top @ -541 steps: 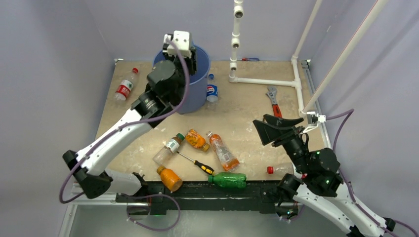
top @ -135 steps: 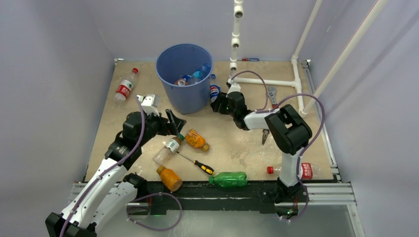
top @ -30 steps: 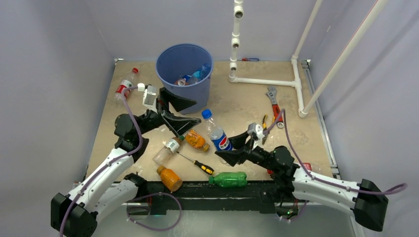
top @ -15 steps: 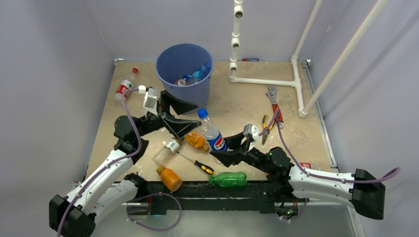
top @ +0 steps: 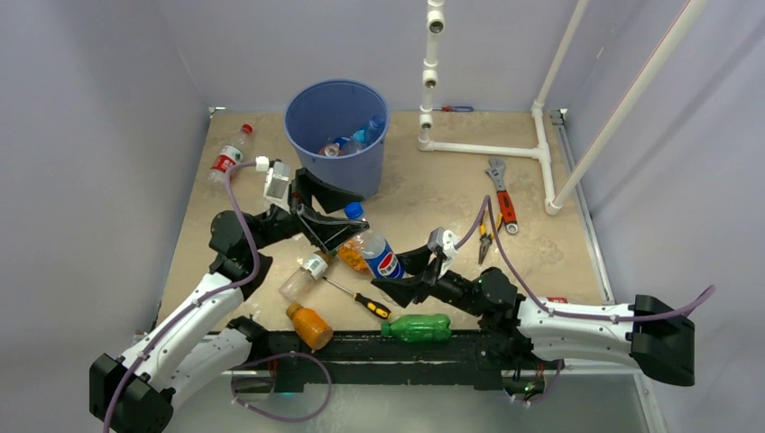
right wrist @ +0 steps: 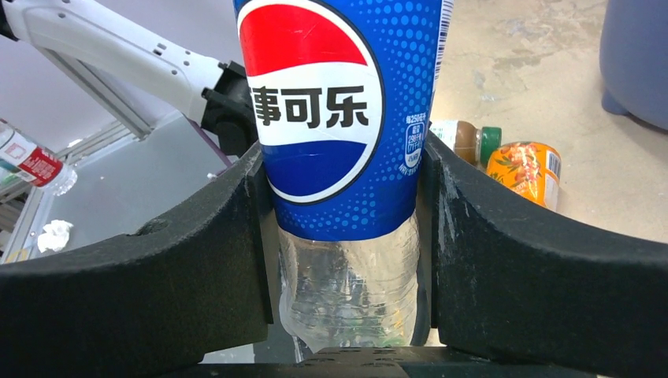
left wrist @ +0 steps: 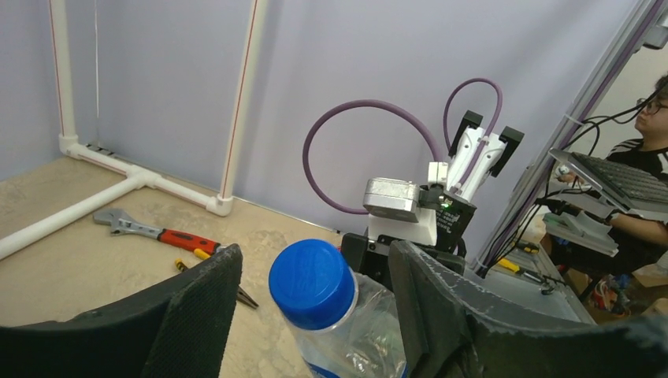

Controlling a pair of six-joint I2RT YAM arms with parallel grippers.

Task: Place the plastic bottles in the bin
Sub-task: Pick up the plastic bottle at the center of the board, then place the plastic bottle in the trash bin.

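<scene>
We are pinching the Pepsi bottle (top: 377,257) in the right jaws | left jaws spread, straddling its cap (left wrist: 313,282) | handing over, likely since left reaches the bin (top: 316,158).

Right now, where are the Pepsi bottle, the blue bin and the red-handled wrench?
Pepsi bottle (right wrist: 346,142), right wrist view, on its blue label.
Blue bin (top: 361,164), top external view, on its outer wall.
Red-handled wrench (top: 506,207), top external view, on the red handle.

on the pepsi bottle (right wrist: 346,307), the blue label (right wrist: 403,87) reads 事可乐 in dark characters across the white band of its red, white and blue roundel; the small white print beside it is too fine to read.
</scene>
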